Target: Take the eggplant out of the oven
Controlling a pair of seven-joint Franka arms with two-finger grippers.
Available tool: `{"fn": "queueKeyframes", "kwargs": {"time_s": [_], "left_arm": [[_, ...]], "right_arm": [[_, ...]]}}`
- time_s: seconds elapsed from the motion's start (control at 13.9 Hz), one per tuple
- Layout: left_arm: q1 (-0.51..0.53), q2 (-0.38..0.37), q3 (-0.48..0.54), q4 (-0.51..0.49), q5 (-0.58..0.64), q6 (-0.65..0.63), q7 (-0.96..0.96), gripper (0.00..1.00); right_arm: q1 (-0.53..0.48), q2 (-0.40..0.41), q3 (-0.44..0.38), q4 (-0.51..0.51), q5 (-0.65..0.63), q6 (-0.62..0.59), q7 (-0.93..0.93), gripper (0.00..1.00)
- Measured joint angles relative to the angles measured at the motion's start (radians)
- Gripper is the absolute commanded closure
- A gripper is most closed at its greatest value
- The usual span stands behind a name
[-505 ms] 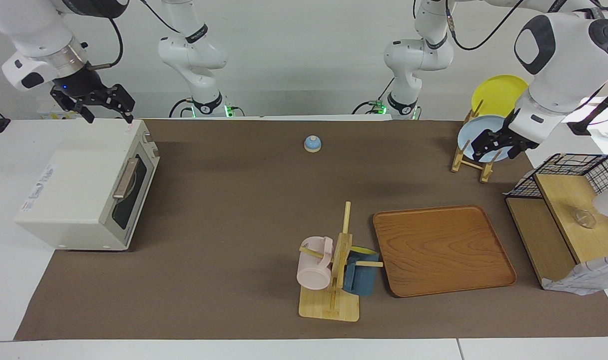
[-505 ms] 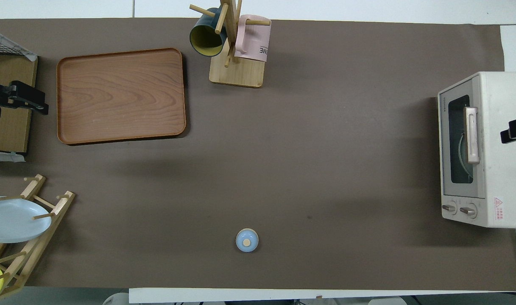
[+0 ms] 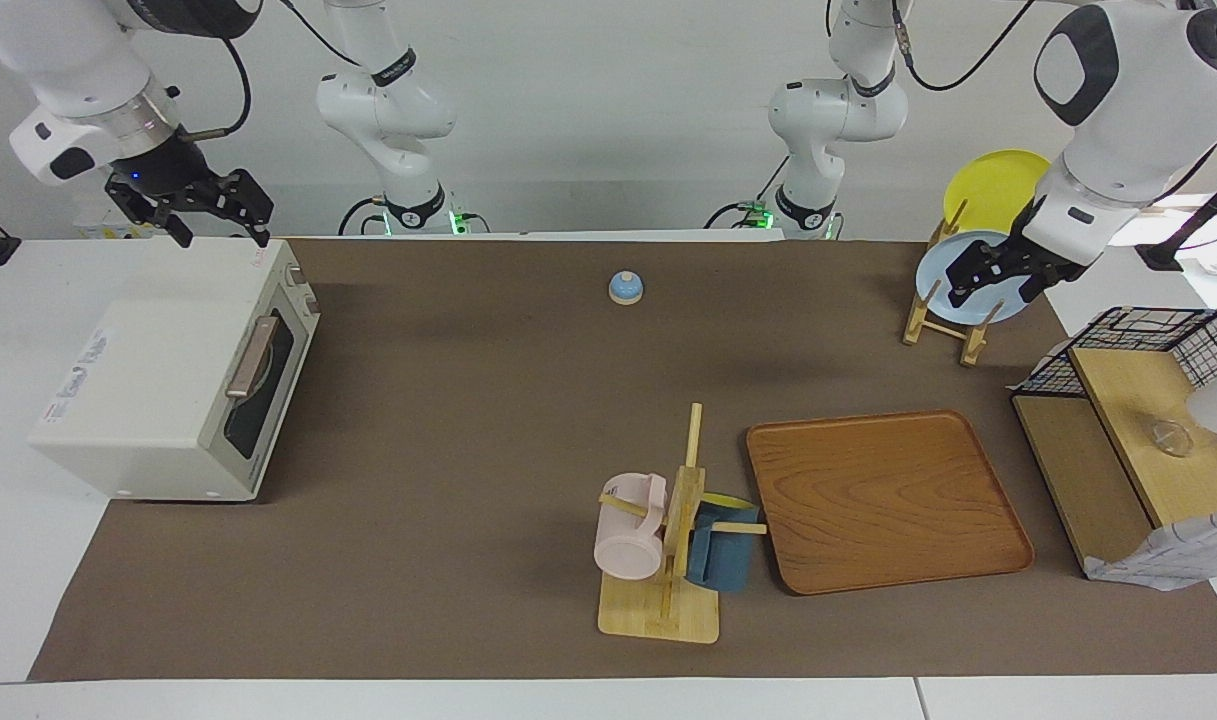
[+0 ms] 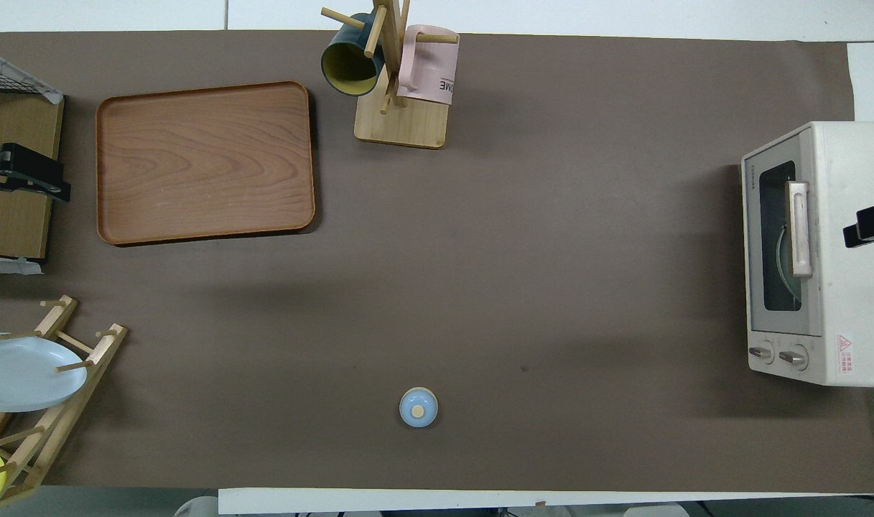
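Desk [image 3: 448, 420]: holding closed oven [image 3: 158, 385] | eggplant: not showing, presumably inside | right end effector [image 3: 213, 215]: hanging over oven, fingers apart | left end effector [image 3: 998, 280]: waiting, fingers apart | risk: handle slipping, oven sliding.

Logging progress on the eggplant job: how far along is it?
Nothing looks done: the oven door is shut, and no eggplant shows on the table. In hand: the right gripper hangs open above the oven's top, not at the handle. The left gripper waits over the wooden box. Left: open the door, take the eggplant out.
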Motion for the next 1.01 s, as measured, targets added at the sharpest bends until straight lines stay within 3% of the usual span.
{"fn": "queueKeyframes", "kwargs": {"time_s": [0.07, 0.22, 0.36, 0.58, 1.01], "left_arm": [[0.0, -0.009, 0.0, 0.0, -0.011, -0.009, 0.0, 0.0], [0.0, -0.026, -0.001, 0.0, -0.017, -0.033, 0.0, 0.0], [0.0, -0.036, -0.001, 0.0, -0.017, -0.049, 0.0, 0.0], [0.0, -0.039, -0.001, -0.001, -0.017, -0.052, 0.0, 0.0], [0.0, -0.039, -0.001, -0.001, -0.017, -0.052, 0.0, 0.0]], "right_arm": [[0.002, -0.015, 0.002, -0.059, 0.0, 0.063, -0.013, 1.0], [0.003, -0.023, 0.005, -0.193, -0.007, 0.218, -0.032, 1.0], [0.002, 0.01, 0.005, -0.265, -0.06, 0.289, -0.046, 1.0], [0.002, 0.061, 0.005, -0.278, -0.16, 0.328, -0.047, 1.0], [0.02, 0.069, 0.007, -0.318, -0.179, 0.379, -0.063, 1.0]]}}
